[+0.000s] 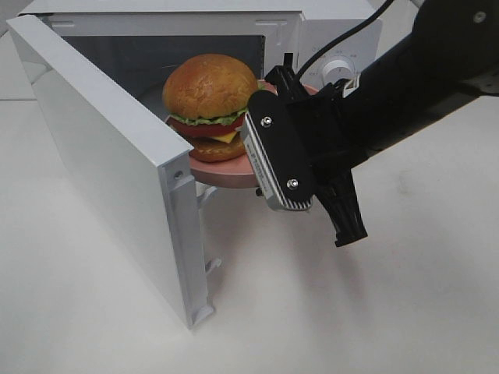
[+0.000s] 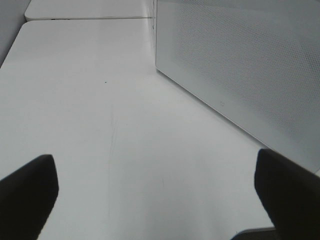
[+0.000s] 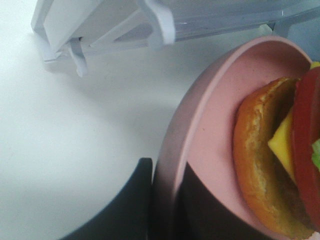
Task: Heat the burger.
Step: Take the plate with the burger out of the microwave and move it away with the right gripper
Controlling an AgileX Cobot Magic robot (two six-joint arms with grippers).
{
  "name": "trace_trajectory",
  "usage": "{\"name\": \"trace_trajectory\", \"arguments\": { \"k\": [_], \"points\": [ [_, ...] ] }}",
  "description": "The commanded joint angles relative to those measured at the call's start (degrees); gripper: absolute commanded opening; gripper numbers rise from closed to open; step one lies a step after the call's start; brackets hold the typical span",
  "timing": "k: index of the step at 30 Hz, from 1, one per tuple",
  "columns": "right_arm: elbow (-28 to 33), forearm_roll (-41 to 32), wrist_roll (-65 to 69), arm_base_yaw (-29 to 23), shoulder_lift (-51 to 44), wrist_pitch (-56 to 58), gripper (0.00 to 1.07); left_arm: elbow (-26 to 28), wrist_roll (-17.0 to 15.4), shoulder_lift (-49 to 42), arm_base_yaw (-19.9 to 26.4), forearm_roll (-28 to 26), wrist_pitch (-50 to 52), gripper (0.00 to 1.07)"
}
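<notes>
The burger (image 1: 209,97), with a glossy brown bun, lettuce, tomato and cheese, sits on a pink plate (image 1: 226,173) held in the air at the mouth of the open microwave (image 1: 335,35). My right gripper (image 1: 274,87) is shut on the plate's rim; the right wrist view shows the gripper (image 3: 167,210) with one finger above the plate (image 3: 210,125) and one below it, beside the burger (image 3: 270,165). My left gripper (image 2: 155,200) is open and holds nothing, low over the table, outside the microwave door (image 2: 240,75). It does not appear in the exterior view.
The microwave door (image 1: 109,156) swings out wide to the left, its latch hooks (image 3: 160,25) just ahead of the plate. A white table (image 1: 312,312) spreads in front. A black cable (image 1: 343,35) runs over the microwave's control panel with its knob (image 1: 337,68).
</notes>
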State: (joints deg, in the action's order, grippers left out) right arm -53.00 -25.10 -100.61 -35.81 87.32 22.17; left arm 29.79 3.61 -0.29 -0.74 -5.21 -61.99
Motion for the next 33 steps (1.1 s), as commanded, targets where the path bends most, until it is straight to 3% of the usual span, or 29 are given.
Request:
{"name": "trace_trajectory", "arguments": {
  "k": [1,27,31,33],
  "points": [
    [1.5,-0.4,-0.2,0.3,-3.5,-3.4,0.00,-0.2,-0.3,-0.3,0.2,-0.2,0.7,1.00],
    [19.4,-0.3,3.6,0.3,-25.4,-4.9,0.00,-0.2,-0.3,-0.3,0.2,-0.2,0.7,1.00],
    [21.4,0.7,5.6,0.3,-28.4,-4.8,0.00,-0.2,-0.3,-0.3,0.2,-0.2,0.7,1.00],
    [24.0,4.5,9.0,0.3,-32.5,-4.4,0.00,-0.2,-0.3,-0.3,0.2,-0.2,0.7,1.00]
  ]
}}
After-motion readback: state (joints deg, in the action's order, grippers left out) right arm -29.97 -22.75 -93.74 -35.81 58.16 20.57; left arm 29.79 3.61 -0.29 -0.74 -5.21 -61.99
